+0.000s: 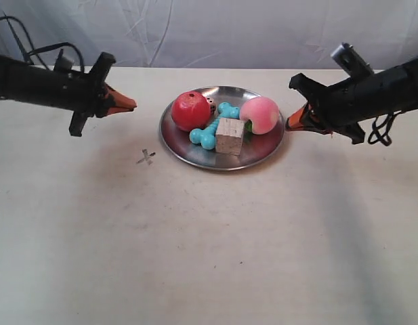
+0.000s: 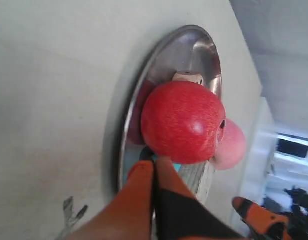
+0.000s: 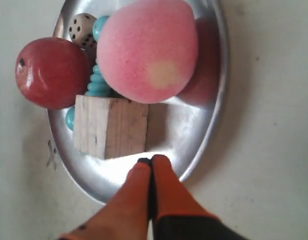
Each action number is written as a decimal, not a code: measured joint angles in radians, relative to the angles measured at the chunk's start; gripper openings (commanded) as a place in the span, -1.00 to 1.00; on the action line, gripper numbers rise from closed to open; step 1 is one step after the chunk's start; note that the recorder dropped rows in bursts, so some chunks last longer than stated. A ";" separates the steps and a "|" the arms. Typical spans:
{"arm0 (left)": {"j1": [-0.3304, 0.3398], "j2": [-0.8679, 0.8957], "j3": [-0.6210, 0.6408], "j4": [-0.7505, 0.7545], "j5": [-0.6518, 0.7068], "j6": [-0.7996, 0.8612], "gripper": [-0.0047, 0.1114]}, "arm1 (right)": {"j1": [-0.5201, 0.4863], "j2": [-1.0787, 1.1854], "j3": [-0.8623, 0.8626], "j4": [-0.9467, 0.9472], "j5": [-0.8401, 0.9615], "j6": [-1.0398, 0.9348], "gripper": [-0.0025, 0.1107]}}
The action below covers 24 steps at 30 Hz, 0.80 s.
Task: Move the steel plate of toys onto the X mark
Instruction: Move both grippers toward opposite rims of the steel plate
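Note:
The steel plate (image 1: 195, 157) lies mid-table and holds the red fruit (image 1: 190, 110), pink peach (image 1: 260, 114), turquoise dumbbell (image 1: 210, 131), wooden cube (image 1: 230, 135) and die (image 1: 211, 103). The X mark (image 1: 146, 158) is drawn on the table just beside the plate, on the red fruit's side. My left gripper (image 1: 131, 105) hovers shut, a short way off that side of the plate; its wrist view has the red fruit (image 2: 182, 122) close ahead. My right gripper (image 1: 290, 124) is shut with its tips (image 3: 151, 161) at the rim (image 3: 203, 115) on the peach (image 3: 149, 50) side. I see nothing between its fingers.
A pale cloth backdrop (image 1: 215, 30) hangs behind the far table edge. Black cables (image 1: 32, 47) trail from the arm at the exterior view's left. In the left wrist view, the right gripper (image 2: 248, 207) shows beyond the plate (image 2: 144, 80).

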State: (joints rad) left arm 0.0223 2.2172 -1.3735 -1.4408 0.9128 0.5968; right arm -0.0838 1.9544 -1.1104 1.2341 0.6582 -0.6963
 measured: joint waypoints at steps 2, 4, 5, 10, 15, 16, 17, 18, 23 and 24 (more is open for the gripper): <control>0.049 0.042 0.000 -0.019 0.087 0.014 -0.92 | -0.008 0.053 -0.019 0.046 0.020 -0.030 -0.96; 0.084 0.072 0.000 -0.023 0.141 0.031 -0.92 | -0.018 0.085 -0.023 0.060 0.027 -0.042 -0.96; 0.094 0.080 0.000 -0.023 0.160 0.047 -0.92 | -0.026 0.098 -0.023 0.062 0.029 -0.045 -0.96; 0.099 0.085 0.000 -0.073 0.199 0.172 -0.92 | -0.054 0.125 -0.027 0.070 0.018 -0.056 -0.96; 0.048 0.085 0.000 -0.099 0.180 0.295 -0.89 | -0.063 0.151 -0.027 0.080 0.008 -0.058 -0.83; 0.029 0.085 0.000 -0.099 0.173 0.319 -0.86 | -0.063 0.159 -0.027 0.080 0.008 -0.060 -0.73; 0.013 0.085 0.000 -0.096 0.166 0.336 -0.81 | -0.063 0.166 -0.027 0.080 0.008 -0.062 -0.61; -0.006 0.085 0.000 -0.091 0.157 0.355 -0.76 | -0.063 0.173 -0.027 0.080 0.008 -0.063 -0.49; -0.063 0.085 0.000 -0.026 0.083 0.376 -0.41 | -0.063 0.190 -0.028 0.080 0.028 -0.068 -0.12; -0.070 0.085 0.000 -0.006 0.045 0.362 -0.37 | -0.063 0.190 -0.028 0.082 0.031 -0.070 -0.14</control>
State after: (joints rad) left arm -0.0474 2.3026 -1.3735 -1.4465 0.9581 0.9591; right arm -0.1471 2.1445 -1.1382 1.3158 0.6891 -0.7665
